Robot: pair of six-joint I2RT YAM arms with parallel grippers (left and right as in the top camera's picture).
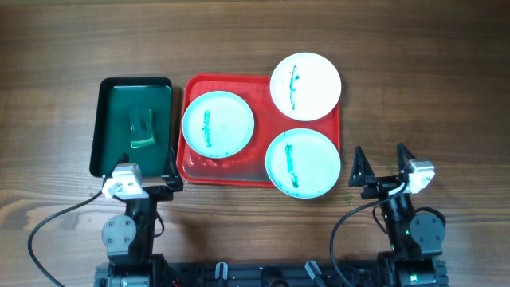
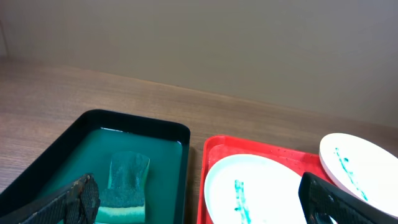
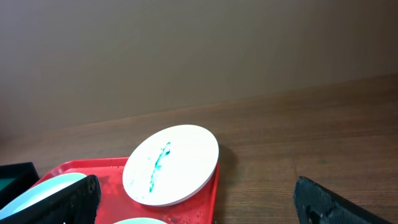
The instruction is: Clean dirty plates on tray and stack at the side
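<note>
Three dirty plates (image 1: 217, 122), each streaked teal, lie on the red tray (image 1: 196, 86), two overhanging its right rim. Left gripper (image 1: 149, 174), jaws spread, hovers at the green tray (image 1: 107, 119) holding a sponge (image 1: 143, 127); right gripper (image 1: 382, 166), also released, sits just right of the red tray.

Overhead I get bright, even light from above with only faint, soft-edged shadows; the far-right plate (image 1: 305, 86) is nearly washed out, and the red tray (image 1: 209, 165) shows a wet sheen at its near edge. Both wrist feeds come through dimmer, warmer and slightly soft. The dark fingers (image 2: 68, 202) in their bottom corners are slightly soft, visibly ridged shapes.
</note>
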